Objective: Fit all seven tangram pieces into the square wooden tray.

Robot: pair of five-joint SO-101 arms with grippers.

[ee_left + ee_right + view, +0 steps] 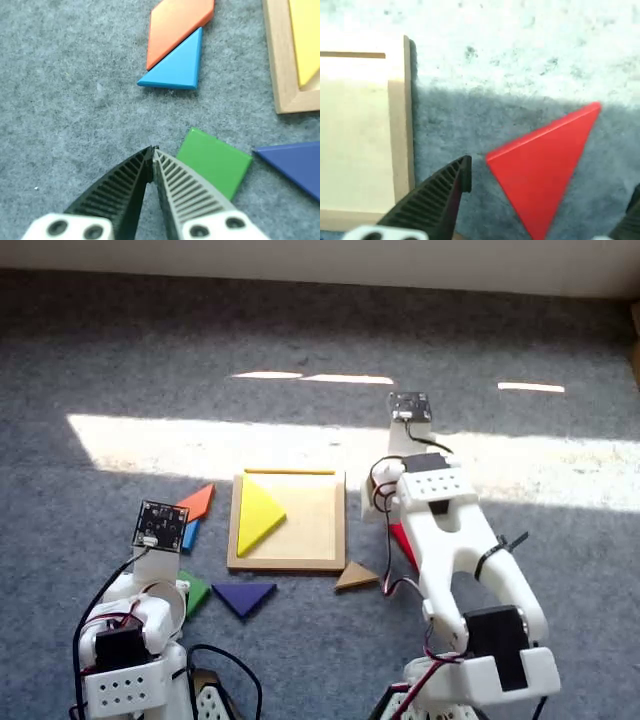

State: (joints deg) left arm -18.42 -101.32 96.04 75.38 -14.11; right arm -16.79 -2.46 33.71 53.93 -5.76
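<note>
Left arm [130, 640] stands at the near left edge of the grey carpet [120, 350]. Left pincer [152, 150] is closed, its fingertips meeting with nothing between them, low over bare carpet just beside a corner of the green square [215, 162]. Beyond it lie the orange parallelogram [177, 27] and the light-blue triangle [177, 67], touching along one long edge, both flat on the carpet to the left of the tray [290, 562] and clear of its rim. The green square and the navy triangle [243, 596] lie near the tray's near-left corner, close together, both outside it. The tray sits flat at mid-scene. It holds one piece: the yellow triangle [257, 512], in the left half, long side along the left wall, apex pointing to the centre; the right half shows bare wood. The tan triangle [356, 577] lies on the carpet just off the tray's near-right corner. The red triangle [545, 165] lies flat on the carpet just right of the tray's right wall [400, 150], apart from it, partly under the right arm [450, 540] in the high view. Right pincer [550, 177] is open wide above the red triangle, one finger [445, 190] between tray and piece, the other at the piece's far side; no contact can be confirmed. A sunlit band [150, 440] crosses the carpet beyond the tray.
</note>
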